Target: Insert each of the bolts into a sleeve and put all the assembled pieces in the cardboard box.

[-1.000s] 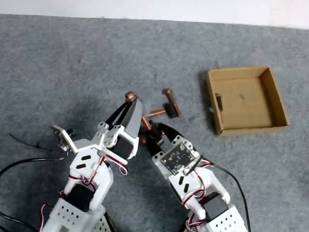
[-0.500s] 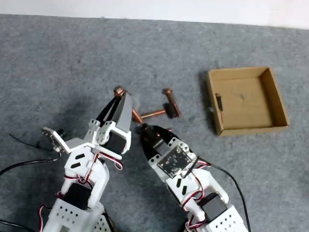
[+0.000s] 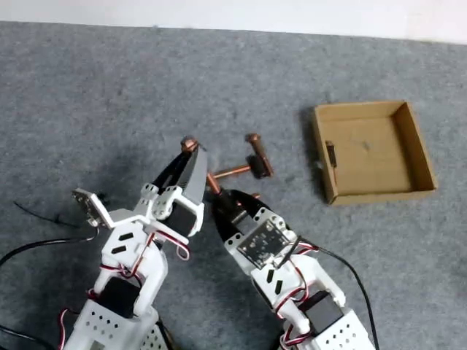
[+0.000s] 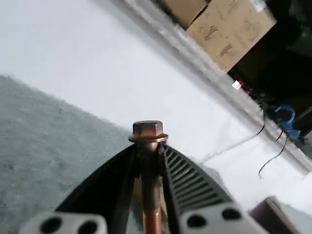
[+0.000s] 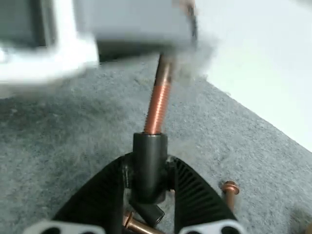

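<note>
Cardboard box (image 3: 372,151), square and shallow with raised walls, sits open on the grey felt mat (image 3: 102,95). It is well apart from my arms, with bare mat between. My left gripper (image 3: 191,152) is clenched on a copper bolt (image 4: 147,131). The bolt's flanged hexagonal head pokes out past my ribbed fingertips, and its threaded shank runs back between them. My right gripper (image 5: 150,169) grasps a black tubular sleeve (image 5: 150,148), and the bolt's threaded tip sits at the sleeve's mouth. Loose bolts (image 3: 253,138) lie on the mat just beyond both grippers.
</note>
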Action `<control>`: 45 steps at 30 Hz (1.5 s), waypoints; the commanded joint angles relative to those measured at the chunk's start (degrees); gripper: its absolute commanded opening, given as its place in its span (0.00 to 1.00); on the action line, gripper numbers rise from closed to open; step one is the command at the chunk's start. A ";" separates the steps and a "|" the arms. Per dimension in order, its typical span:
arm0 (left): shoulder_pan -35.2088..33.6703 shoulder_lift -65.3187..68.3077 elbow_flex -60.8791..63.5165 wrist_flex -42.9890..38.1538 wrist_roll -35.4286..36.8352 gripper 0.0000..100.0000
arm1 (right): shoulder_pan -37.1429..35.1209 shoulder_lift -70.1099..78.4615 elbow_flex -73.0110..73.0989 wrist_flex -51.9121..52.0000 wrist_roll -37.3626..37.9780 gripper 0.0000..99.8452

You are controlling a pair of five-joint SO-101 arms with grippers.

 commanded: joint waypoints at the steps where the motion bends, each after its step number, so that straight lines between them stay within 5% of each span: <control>1: 1.19 -0.84 1.36 2.46 0.18 0.01 | 0.92 -1.10 6.11 -1.98 0.62 0.00; 18: 2.33 -0.92 1.36 7.03 0.09 0.01 | 2.77 -1.10 6.20 -1.98 0.62 0.00; 24: 9.45 -1.01 1.36 10.37 -8.79 0.01 | 2.77 -1.10 6.20 -1.71 0.62 0.00; 38: 9.54 -0.84 1.36 10.81 -12.40 0.01 | 4.35 -1.10 6.20 -1.80 0.35 0.00; 45: 5.93 -0.75 1.36 11.60 -11.96 0.20 | 5.14 -1.10 6.20 -1.71 0.44 0.00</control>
